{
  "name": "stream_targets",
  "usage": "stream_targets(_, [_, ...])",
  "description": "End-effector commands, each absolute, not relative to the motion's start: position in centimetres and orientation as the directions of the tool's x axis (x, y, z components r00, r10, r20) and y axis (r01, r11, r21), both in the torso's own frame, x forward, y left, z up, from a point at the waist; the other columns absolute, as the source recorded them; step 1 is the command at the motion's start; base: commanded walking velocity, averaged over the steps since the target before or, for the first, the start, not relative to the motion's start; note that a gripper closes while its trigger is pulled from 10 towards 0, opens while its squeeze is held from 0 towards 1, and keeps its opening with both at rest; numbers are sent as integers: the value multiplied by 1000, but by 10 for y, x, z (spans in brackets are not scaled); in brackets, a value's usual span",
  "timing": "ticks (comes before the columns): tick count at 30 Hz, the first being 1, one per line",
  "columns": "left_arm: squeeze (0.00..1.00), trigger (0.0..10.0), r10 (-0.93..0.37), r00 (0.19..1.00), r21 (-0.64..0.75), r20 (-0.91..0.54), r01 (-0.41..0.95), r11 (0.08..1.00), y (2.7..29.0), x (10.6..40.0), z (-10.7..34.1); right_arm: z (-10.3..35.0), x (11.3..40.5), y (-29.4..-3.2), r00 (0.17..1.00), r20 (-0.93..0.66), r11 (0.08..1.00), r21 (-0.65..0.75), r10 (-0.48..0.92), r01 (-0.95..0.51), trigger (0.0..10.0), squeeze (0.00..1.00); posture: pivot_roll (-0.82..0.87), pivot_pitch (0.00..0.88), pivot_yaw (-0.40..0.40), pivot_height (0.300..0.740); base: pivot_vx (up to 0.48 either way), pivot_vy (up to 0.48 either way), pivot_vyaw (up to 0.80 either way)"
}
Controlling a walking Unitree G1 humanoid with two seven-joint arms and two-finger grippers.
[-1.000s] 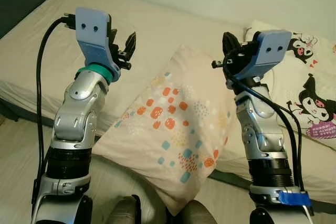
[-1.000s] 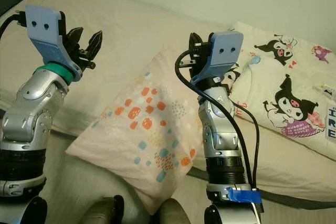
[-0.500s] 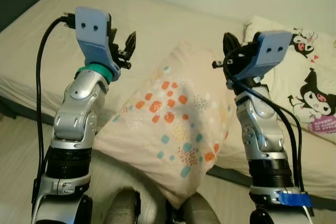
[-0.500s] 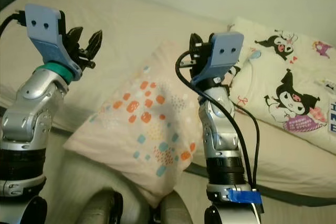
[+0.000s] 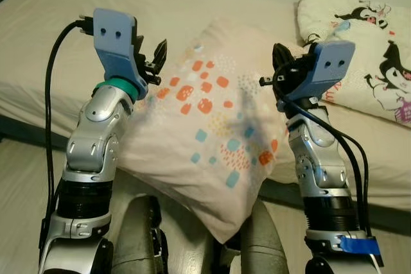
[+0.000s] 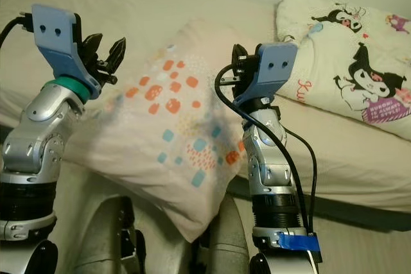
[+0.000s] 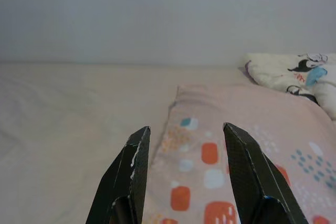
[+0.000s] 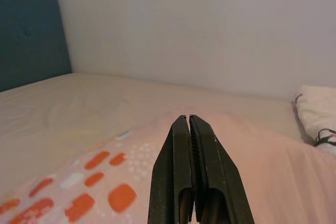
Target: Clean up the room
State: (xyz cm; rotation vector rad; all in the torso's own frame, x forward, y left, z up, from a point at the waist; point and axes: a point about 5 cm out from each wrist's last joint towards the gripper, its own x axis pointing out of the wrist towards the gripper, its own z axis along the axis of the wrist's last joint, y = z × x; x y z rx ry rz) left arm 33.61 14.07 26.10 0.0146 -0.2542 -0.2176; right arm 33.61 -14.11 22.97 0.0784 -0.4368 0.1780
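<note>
Nearest to you, the robot's own legs (image 5: pixel 144 235) are showing at the bottom of the head view, and the lower corner of the patterned pillow (image 5: pixel 212 120) is hanging down between them, over the edge of the bed (image 5: pixel 58 68). You are holding both arms raised, one on each side of that pillow. The left end effector (image 5: pixel 151 62) is sitting released, its fingers (image 7: pixel 131 174) spread apart, just beside the pillow's upper left edge. The right end effector (image 8: pixel 192 171) is clenched on nothing, its two fingers pressed together and pointing over the pillow's top toward the wall (image 8: pixel 210 24).

Compared with a second ago, the legs are filling more of the lower frame and the whole scene has slid up and closer, so the camera has moved; the arms are keeping the same pose.

Farther back, a cartoon-print pillow (image 6: pixel 347 56) is lying on the bed to the right, well apart from the left end effector. Its right side is being cut off by the frame, and you cannot tell whether either end effector is touching the patterned pillow.
</note>
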Motion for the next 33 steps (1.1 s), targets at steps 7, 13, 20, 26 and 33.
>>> stream_targets(7, [0, 10000, -226, 947, 39, 231, 223, 974, 138, 336, 257, 226, 335, -143, 898, 414, 982, 45, 149, -183, 10000, 0, -6, 133, -18, 505, 0, 0, 0])
stream_targets(13, [0, 10000, -225, 947, 39, 230, 222, 974, 139, 335, 257, 226, 335, -143, 898, 413, 982, 46, 151, -186, 10000, 0, -4, 133, -17, 480, 0, 0, 0])
stream_targets(20, [0, 10000, -230, 946, 39, 229, 227, 973, 138, 336, 257, 226, 334, -143, 898, 413, 981, 44, 153, -187, 10000, 0, -10, 133, -16, 440, 0, 0, 0])
stream_targets(26, [0, 10000, -233, 950, 46, 208, 229, 972, 142, 337, 255, 226, 334, -143, 898, 413, 982, 44, 150, -184, 10000, 0, -11, 138, -14, 420, 0, 0, 0])
stream_targets(33, [0, 10000, -319, 944, 18, 83, 318, 948, 163, 345, 258, 225, 333, -148, 913, 392, 991, 29, 111, -133, 10000, 0, -5, 147, -20, 400, 0, 0, 0])
